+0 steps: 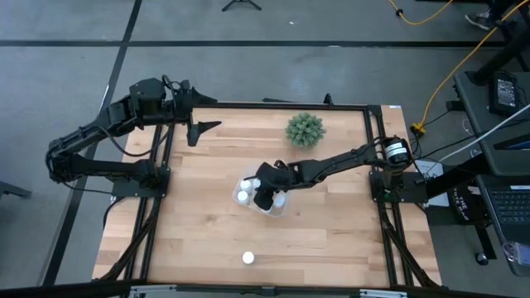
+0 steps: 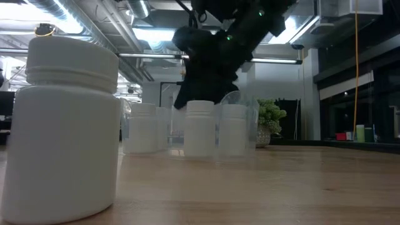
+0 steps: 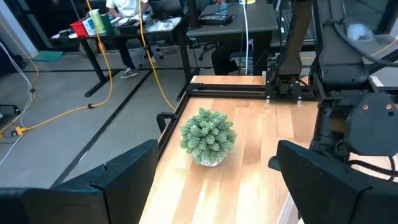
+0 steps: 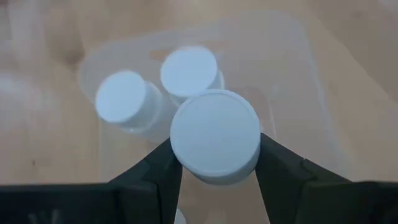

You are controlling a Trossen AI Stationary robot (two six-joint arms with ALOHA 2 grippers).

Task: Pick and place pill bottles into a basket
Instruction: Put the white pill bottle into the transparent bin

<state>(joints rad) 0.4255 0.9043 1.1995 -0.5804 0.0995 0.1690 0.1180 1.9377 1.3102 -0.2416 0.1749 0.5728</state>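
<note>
The clear basket [image 1: 273, 207] stands mid-table, and three white pill bottles [image 4: 124, 99] [image 4: 189, 68] stand upright in it. My right gripper [image 1: 265, 189] reaches over it from the table's right and is shut on a fourth pill bottle [image 4: 214, 137]. In the low view this gripper [image 2: 203, 87] hangs over the basket's bottles [image 2: 200, 128]. One more pill bottle [image 1: 248, 258] stands on its base near the front edge and looms large in the low view [image 2: 62, 125]. My left gripper [image 3: 217, 186] waits open at the far left, pointing at the plant. My right gripper pinches the pill bottle between its two fingers, at the cap's side [image 4: 181, 158] and the opposite side. The fingers slant down from the table's right. The bottle is upright, cap up, inside the basket's outline. Whether its base touches the basket floor I cannot tell.
A green spiky plant [image 1: 305, 129] stands at the far side of the table, right of centre. Black rails [image 1: 157, 207] frame the wooden top on both sides. Bare wood lies between the basket and the front bottle.
</note>
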